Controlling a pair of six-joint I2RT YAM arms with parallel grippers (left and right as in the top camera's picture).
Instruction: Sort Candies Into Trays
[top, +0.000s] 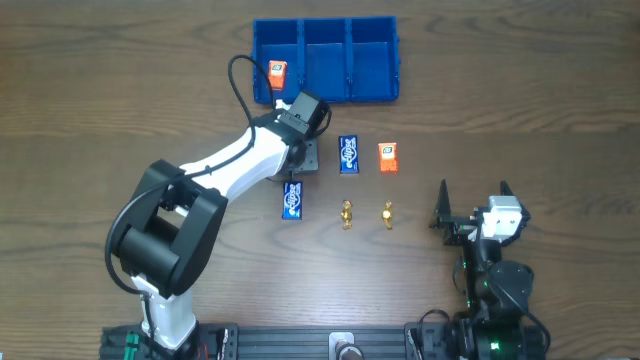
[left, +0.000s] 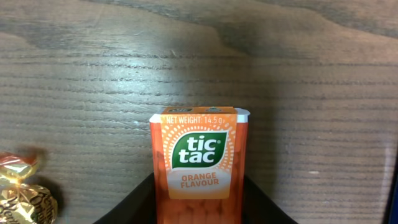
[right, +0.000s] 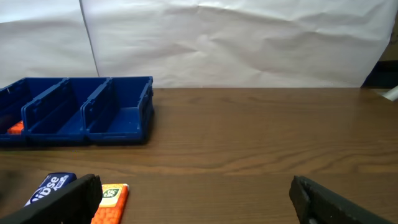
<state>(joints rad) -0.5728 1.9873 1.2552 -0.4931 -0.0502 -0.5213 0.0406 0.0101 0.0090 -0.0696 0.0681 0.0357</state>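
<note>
In the left wrist view my left gripper is shut on an upright orange candy box, with bare wood behind it and a gold wrapped candy beside it. From above, the left gripper sits below the blue three-bin tray, and the wrist hides the held box. Another orange box lies in the tray's left bin. On the table lie two blue packets, an orange box and three gold candies. My right gripper stands open at the right, holding nothing.
The right wrist view shows the tray far off, a blue packet and an orange box near one finger. A white backdrop closes the table's far edge. Bare wood lies right of the candies.
</note>
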